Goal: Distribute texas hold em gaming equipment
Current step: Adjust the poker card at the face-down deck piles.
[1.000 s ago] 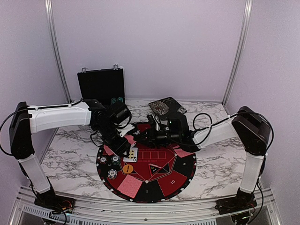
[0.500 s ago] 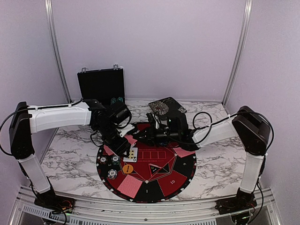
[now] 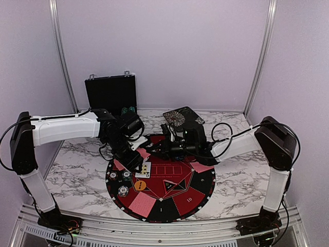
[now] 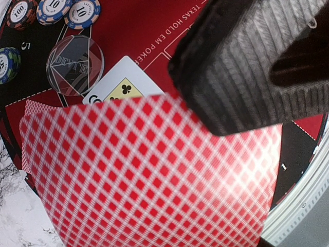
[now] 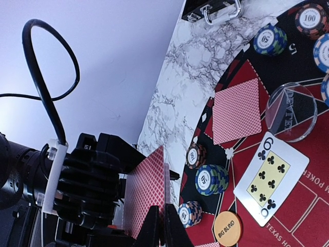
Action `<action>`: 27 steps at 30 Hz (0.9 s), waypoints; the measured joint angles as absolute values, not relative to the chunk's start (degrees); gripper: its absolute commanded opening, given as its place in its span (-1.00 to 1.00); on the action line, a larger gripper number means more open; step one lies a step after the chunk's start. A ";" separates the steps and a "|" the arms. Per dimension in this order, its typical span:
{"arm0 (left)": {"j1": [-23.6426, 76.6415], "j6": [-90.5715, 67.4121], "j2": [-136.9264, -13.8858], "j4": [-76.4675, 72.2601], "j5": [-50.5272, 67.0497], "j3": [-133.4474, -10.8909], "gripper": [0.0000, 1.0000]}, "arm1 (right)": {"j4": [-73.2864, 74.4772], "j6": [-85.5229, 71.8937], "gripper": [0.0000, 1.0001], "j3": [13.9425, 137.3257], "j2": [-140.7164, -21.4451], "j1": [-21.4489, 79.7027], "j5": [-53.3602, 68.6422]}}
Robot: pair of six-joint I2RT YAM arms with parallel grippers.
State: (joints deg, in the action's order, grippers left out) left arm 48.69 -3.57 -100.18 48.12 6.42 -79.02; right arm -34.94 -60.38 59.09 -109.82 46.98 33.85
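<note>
The left gripper (image 3: 136, 161) is closed on a red-backed card (image 5: 146, 198) (one card or a thin stack, I cannot tell) and holds it above the round mat (image 3: 201, 191), near the centre of the top view. The right gripper (image 5: 163, 229) meets it from the other side. In its wrist view the two fingers stand almost together at the bottom of the frame, and the card's edge goes into the slit between them, so I judge that it pinches the same card. The danger, I think, is here: if the right arm pulls before the left one lets go, the card can bend or slip out. If it is a stack, more than one card may come away and fall. On the mat below lie poker chips (image 5: 211, 179), an orange disc (image 5: 227, 228), a clear disc (image 4: 75, 64) and a face-up six of clubs (image 5: 270, 177), and a falling card or a low wrist could push them. The two wrists are also very near each other. The mat lies on a white marble table (image 3: 77, 164) with grey veins. A black case (image 3: 110, 95) stands at the back, in the upper left, before pale lilac walls (image 3: 164, 51) and metal posts (image 3: 60, 56).
</note>
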 measured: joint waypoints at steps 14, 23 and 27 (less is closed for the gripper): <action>48.60 -3.60 -100.18 48.14 6.39 -79.02 -0.31 | -33.54 -59.72 -1.00 59.94 -109.82 46.96 32.75; 48.60 -3.57 -100.16 48.03 6.42 -79.02 -0.31 | -33.26 -59.55 -1.00 59.94 -109.71 46.78 32.62; 48.60 -3.53 -100.18 47.94 6.42 -79.02 -0.31 | -32.56 -59.51 -1.00 59.94 -109.16 46.46 32.36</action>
